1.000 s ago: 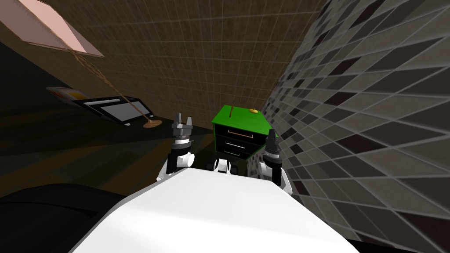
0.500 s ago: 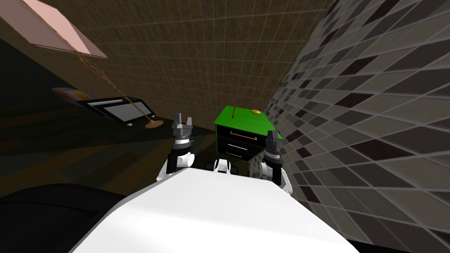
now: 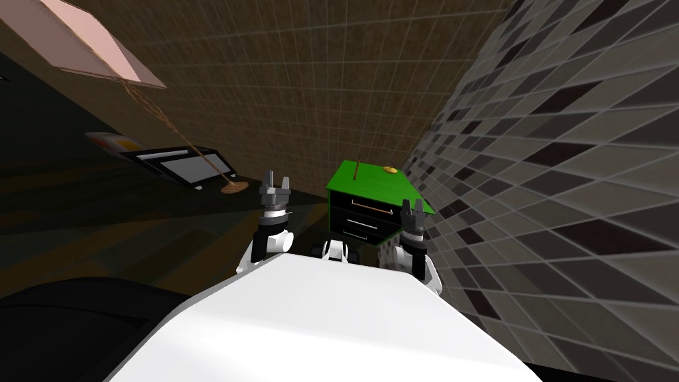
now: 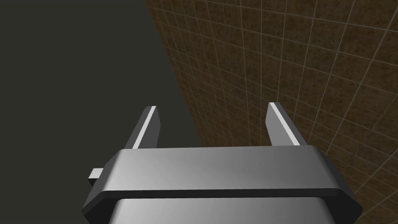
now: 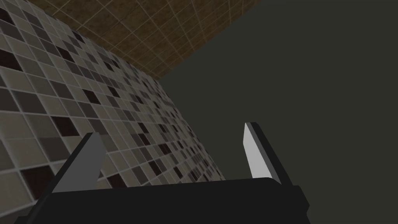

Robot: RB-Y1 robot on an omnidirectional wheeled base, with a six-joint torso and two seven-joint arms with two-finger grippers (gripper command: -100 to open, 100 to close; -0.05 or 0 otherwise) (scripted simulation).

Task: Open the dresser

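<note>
We are on the approach: the green-topped dresser [image 3: 371, 211] stands ahead against the chequered wall [image 3: 544, 166], just beyond our right gripper [image 3: 414, 207]. It and the left gripper [image 3: 276, 179] both have fingers spread and empty. Next, we judge, comes reaching the top drawer's handle [image 3: 372, 207].

- The room is dim, and the floor [image 3: 99, 219] is nearly dark.
- The dresser [image 3: 371, 180] has a bright green top.
- The wide lens splays the tiled walls [image 3: 563, 166] toward the corners.
</note>
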